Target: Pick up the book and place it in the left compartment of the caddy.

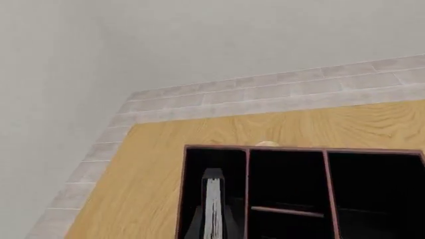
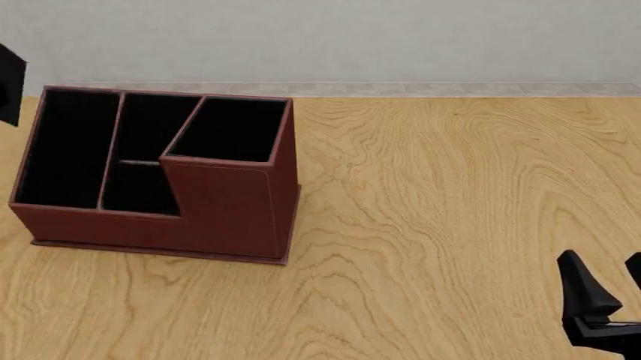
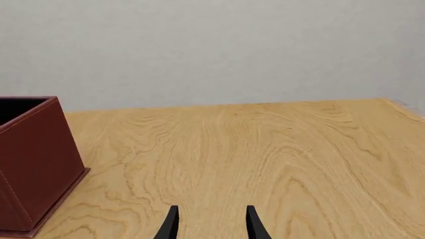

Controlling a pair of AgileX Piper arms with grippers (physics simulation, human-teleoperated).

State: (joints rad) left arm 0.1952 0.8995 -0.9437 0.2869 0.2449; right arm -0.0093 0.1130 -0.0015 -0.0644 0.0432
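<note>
Pale wood grain covers the tabletop (image 2: 431, 225), which runs back to a strip of light tiles and a plain grey wall.

In the left wrist view the book (image 1: 212, 206) is held upright in the left gripper, in line with the left compartment (image 1: 214, 164) of the caddy (image 2: 230, 214), its white page edges facing the camera between thin black covers. It is flanked by dark sloping shapes that may be the left gripper's fingers. From the front, the book is not visible inside the same compartment (image 2: 65, 146), whose interior reads as plain black.

The caddy sits on the far left part of the tabletop. Its long narrow slot is at the low left end, two small cells sit in the middle, and the taller square compartment (image 2: 233, 129) rises at its right end. A black fragment of the held book (image 2: 8, 82) shows at the left edge of the front view, just beside the caddy's far left corner.

The right gripper (image 3: 211, 224) hovers low at the near right of the tabletop, well apart from the caddy and the book, its two dark fingers (image 2: 586, 289) spread with bare wood between them, grasping nothing.
</note>
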